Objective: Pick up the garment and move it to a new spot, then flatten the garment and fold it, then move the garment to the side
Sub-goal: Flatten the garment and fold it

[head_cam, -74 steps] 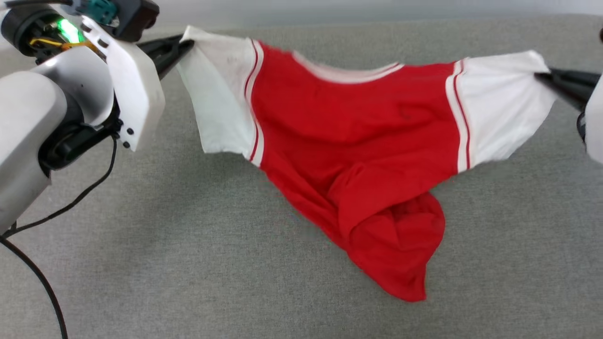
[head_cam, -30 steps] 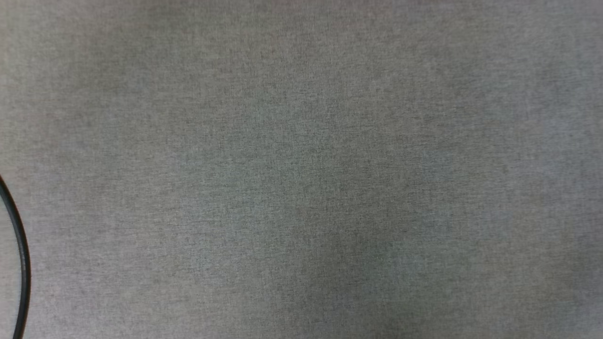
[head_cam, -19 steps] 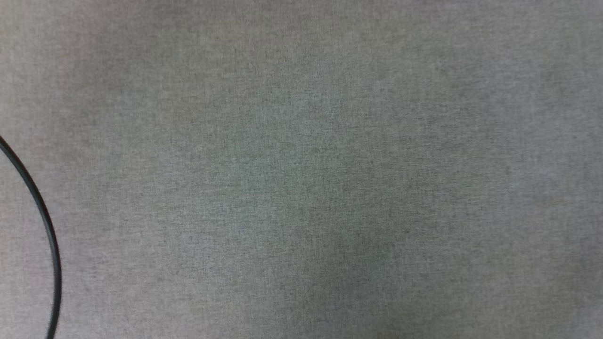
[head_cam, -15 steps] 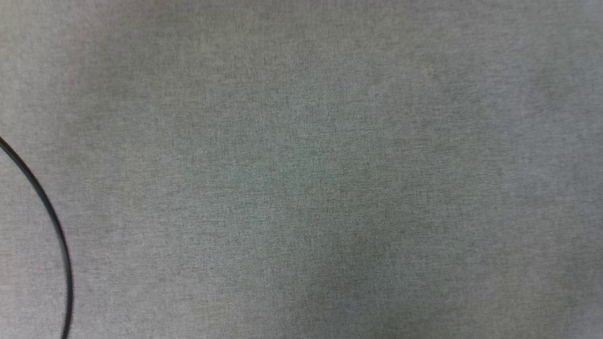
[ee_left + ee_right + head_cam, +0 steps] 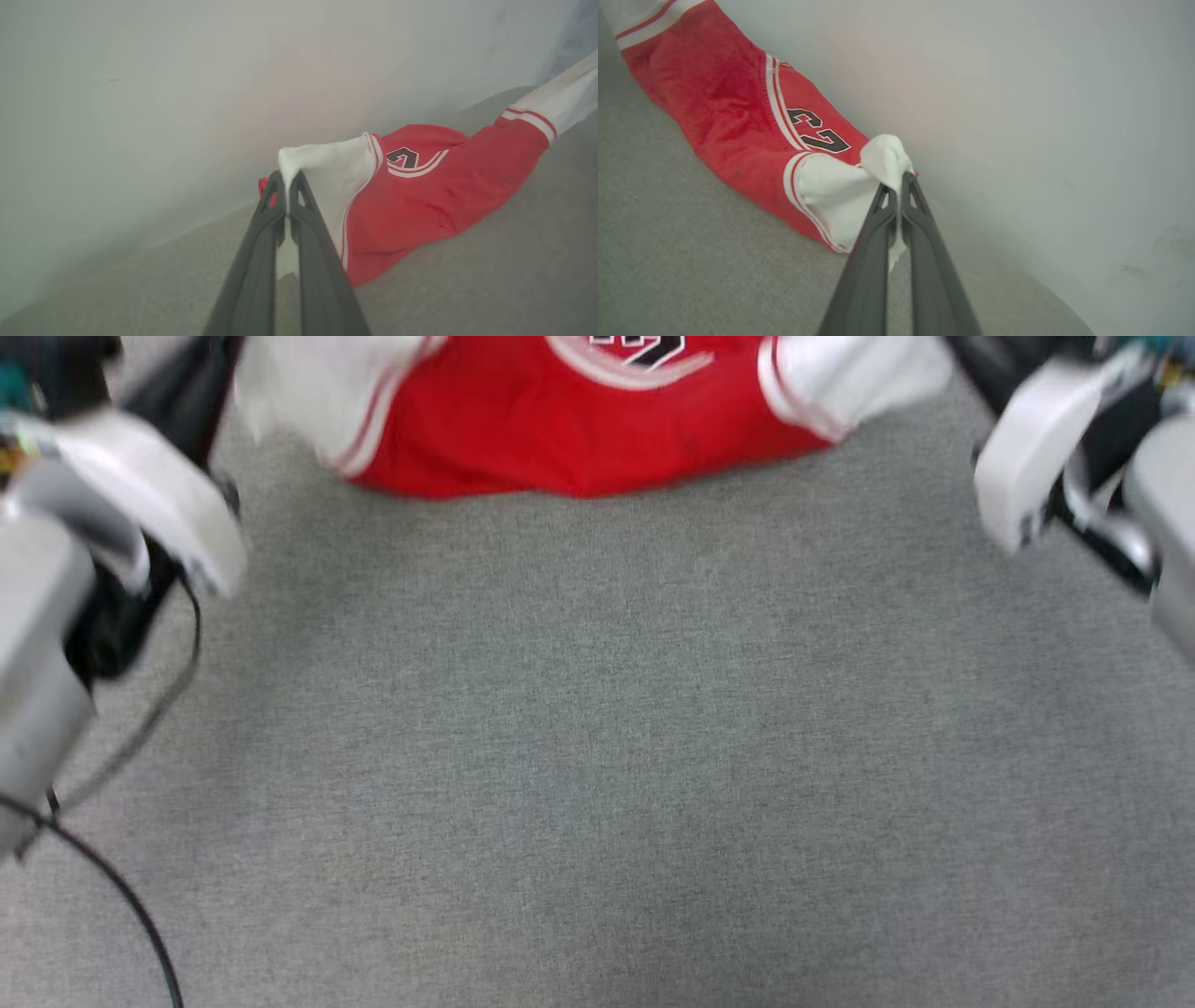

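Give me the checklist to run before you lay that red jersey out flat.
1. Hold by the left gripper on one white sleeve of the garment: ok.
2. Hold by the right gripper on the other white sleeve: ok.
3. Lettered chest facing up: ok.
4. Red body lying flat: not ok, it hangs between the grippers above the gray surface.
5. Room on the gray surface on the robot's side of the garment: ok.
6. Where the hem lies: cannot tell.

Grey forearms [image 5: 37,616], white wrist covers [image 5: 159,495], black cable [image 5: 117,891], dark end effector fingers [image 5: 247,270].
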